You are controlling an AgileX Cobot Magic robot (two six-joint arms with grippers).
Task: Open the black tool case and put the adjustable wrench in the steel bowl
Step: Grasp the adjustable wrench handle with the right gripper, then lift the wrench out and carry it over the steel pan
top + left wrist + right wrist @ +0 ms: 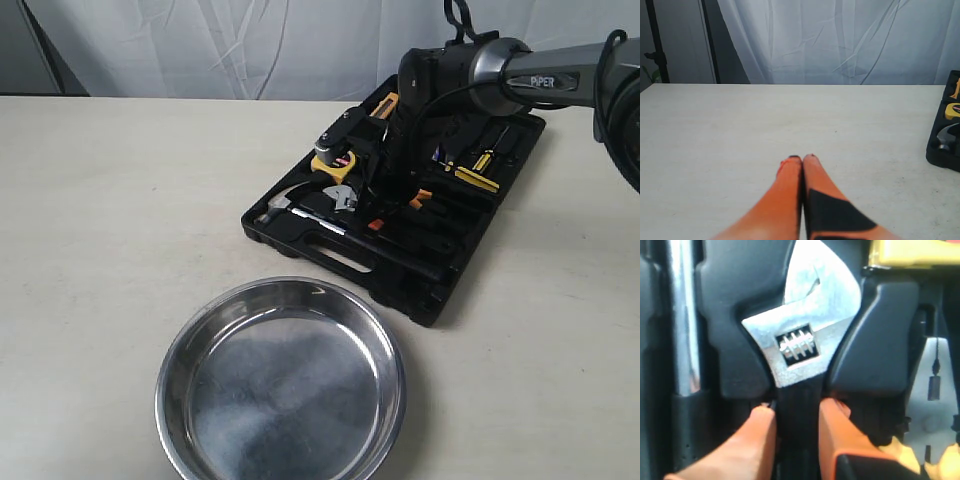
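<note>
The black tool case (pixel 335 248) lies open on the table, its moulded slots filled with tools. The adjustable wrench (pixel 345 198) rests in its slot, silver head (pixel 801 325) showing and black handle running back between orange fingers (pixel 760 427). My right gripper (pixel 797 412) is down inside the case (pixel 395 195), shut on that handle, one finger pressed against each side. The steel bowl (pixel 168 375) sits in front of the case with nothing in it. My left gripper (pixel 802 159) hangs shut over bare table, holding nothing, with the case's corner (pixel 942 150) off to one side.
A hammer (pixel 275 207) and a yellow tape measure (pixel 333 160) lie in slots beside the wrench; a few tools lie in the lid half. The hammer's steel shaft (pixel 682 315) runs close beside the wrench. A white curtain (pixel 250 45) hangs behind the table.
</note>
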